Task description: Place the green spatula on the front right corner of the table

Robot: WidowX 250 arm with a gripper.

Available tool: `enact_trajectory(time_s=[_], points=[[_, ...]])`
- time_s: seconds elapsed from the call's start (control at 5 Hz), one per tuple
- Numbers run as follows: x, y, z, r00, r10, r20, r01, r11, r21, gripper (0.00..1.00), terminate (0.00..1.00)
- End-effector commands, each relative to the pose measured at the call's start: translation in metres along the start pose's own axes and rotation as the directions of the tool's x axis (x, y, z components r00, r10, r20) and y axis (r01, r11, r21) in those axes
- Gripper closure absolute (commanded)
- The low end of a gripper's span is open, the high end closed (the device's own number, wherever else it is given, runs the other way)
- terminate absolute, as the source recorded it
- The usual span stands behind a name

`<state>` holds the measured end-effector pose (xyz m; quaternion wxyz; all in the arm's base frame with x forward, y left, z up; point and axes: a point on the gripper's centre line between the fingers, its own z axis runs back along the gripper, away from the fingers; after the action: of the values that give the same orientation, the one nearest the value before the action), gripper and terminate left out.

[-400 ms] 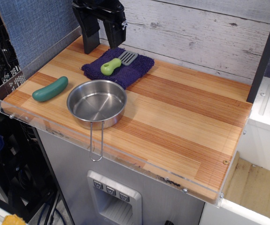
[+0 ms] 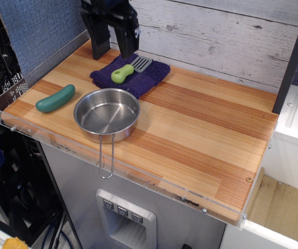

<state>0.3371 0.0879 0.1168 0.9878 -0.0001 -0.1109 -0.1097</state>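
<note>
Green spatula [image 2: 127, 70]: small toy with a chunky lime-green handle and a grey slotted blade, lying flat on the purple cloth [image 2: 133, 78] at the back left of the table [image 2: 200, 135], its long axis running diagonally with the handle pointing toward the front left and the blade toward the back wall. Gripper [image 2: 113, 49]: black, hanging just behind the cloth with its two fingers standing apart and holding nothing. Also lying on the table: a steel pan [image 2: 107, 115] close against the front edge of the spatula's cloth, and a teal cucumber toy [image 2: 55, 98] a little apart from it.

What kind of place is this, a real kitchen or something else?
Probably a mock toy kitchen built for robot practice: a wooden table edged in clear acrylic, a toy green spatula on a purple cloth, a steel pan, and a gripper overhead.
</note>
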Motion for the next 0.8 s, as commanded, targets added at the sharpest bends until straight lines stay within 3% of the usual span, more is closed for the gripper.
enact_trajectory(time_s=[0.0,0.2,0.6], points=[[0.037,0.045,-0.031,1.000,0.018,0.013,-0.018,1.000,0.023,0.00,0.00],[0.048,0.058,-0.044,0.999,0.029,0.013,-0.029,0.999,0.012,0.00,0.00],[0.050,0.049,-0.055,1.000,0.006,-0.028,-0.006,1.000,0.014,0.00,0.00]])
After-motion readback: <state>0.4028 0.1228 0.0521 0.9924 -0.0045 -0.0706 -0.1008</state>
